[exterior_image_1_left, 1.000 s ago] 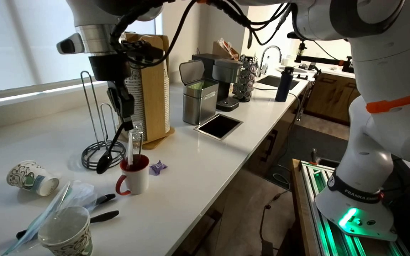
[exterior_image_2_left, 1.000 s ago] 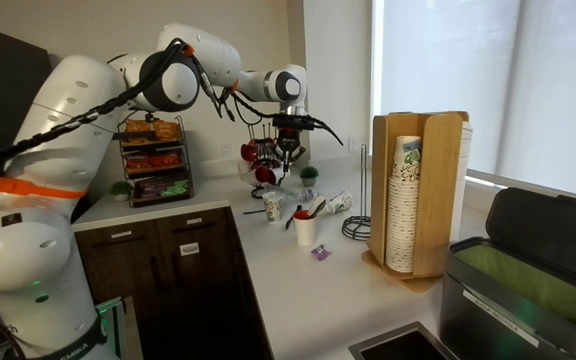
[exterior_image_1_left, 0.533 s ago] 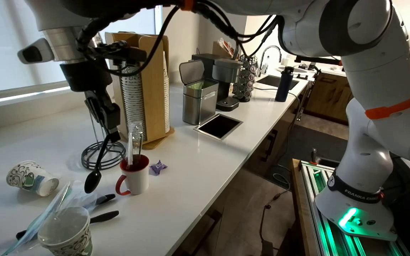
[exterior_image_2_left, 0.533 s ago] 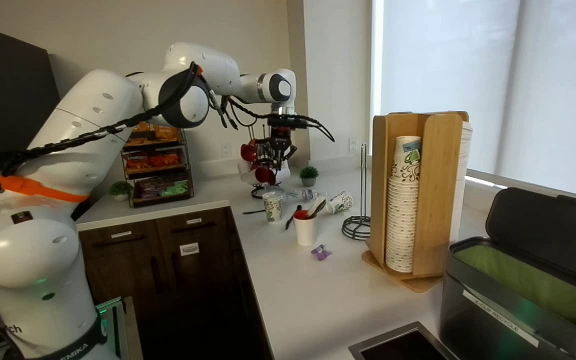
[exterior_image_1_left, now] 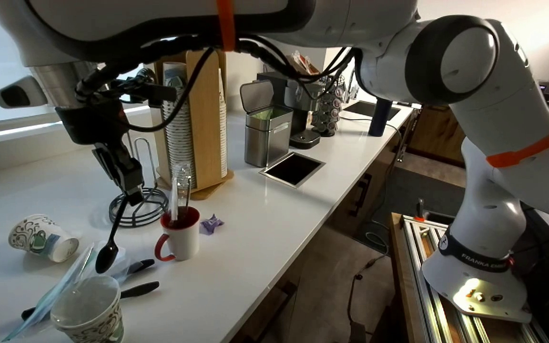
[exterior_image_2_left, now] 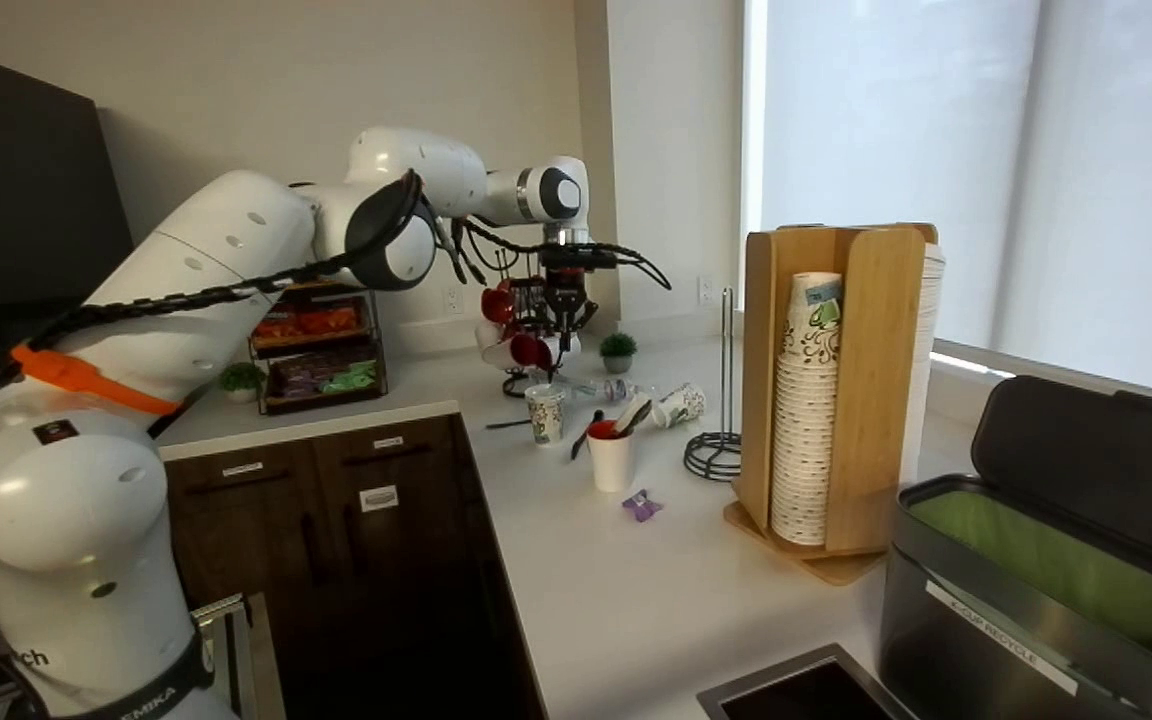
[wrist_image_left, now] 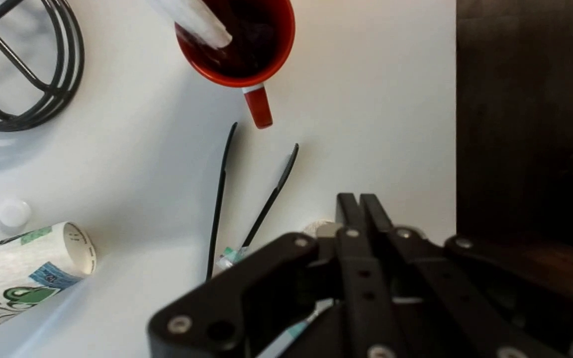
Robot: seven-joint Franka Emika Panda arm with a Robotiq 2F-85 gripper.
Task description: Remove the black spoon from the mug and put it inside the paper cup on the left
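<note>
My gripper (exterior_image_1_left: 135, 196) is shut on the black spoon (exterior_image_1_left: 107, 255), which hangs bowl down at a slant. In the wrist view, the fingertips (wrist_image_left: 357, 199) are nearly together and the spoon is hidden. The upright paper cup (exterior_image_1_left: 100, 324) has a swirl pattern and an open rim; the spoon's bowl shows just past its rim, and I cannot tell if it is directly over the opening. In an exterior view, the cup (exterior_image_2_left: 546, 418) stands below the gripper (exterior_image_2_left: 564, 335). The white mug (exterior_image_1_left: 186, 240) with red inside and handle holds a white item; it also shows in the wrist view (wrist_image_left: 286, 30).
A second patterned cup (exterior_image_1_left: 41, 238) lies on its side. Black sticks (exterior_image_1_left: 138, 289) and clear wrappers (exterior_image_1_left: 76, 267) lie beside the upright cup. A wire stand (exterior_image_1_left: 136, 209), purple wrapper (exterior_image_1_left: 211, 224) and wooden cup holder (exterior_image_1_left: 203, 119) are near the mug. A mug rack (exterior_image_2_left: 526, 320) stands behind.
My gripper has moved away from the mug and down, carrying the spoon from beside the mug to near the upright paper cup's rim. The cups and mug have not moved.
</note>
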